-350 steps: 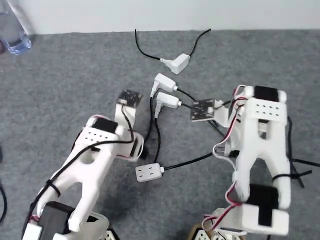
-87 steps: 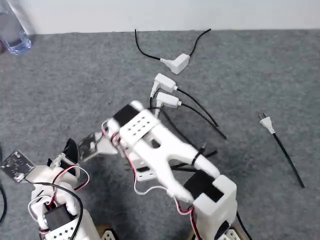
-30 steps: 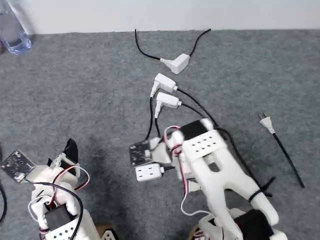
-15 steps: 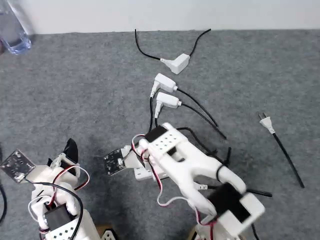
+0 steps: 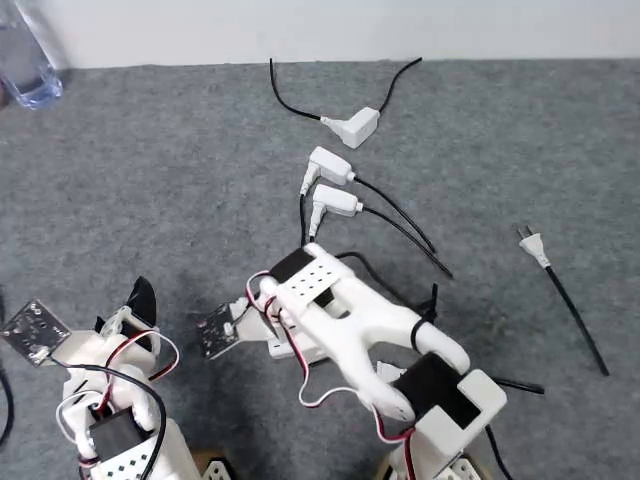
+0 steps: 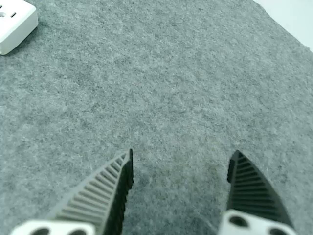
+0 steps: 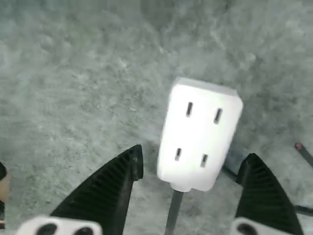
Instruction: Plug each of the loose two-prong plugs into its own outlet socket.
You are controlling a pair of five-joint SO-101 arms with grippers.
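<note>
— Right wrist view: what does the right hand point(image 7: 194, 152) hold?
— Nothing; it gapes either side of the white outlet block point(image 7: 200, 134). The left hand point(image 6: 180, 157) gapes too, empty. A loose plug point(image 5: 531, 243) lies well apart.

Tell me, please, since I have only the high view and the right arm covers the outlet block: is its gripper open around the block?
Observer: Yes. In the right wrist view the right gripper is open, with the outlet block lying between its fingers.
Operator: Thank you. Is anything plugged into it?
Observer: No. Both sockets on the face toward that camera are empty.
Operator: And the other arm's gripper?
Observer: The left gripper is open above bare carpet, holding nothing.
</note>
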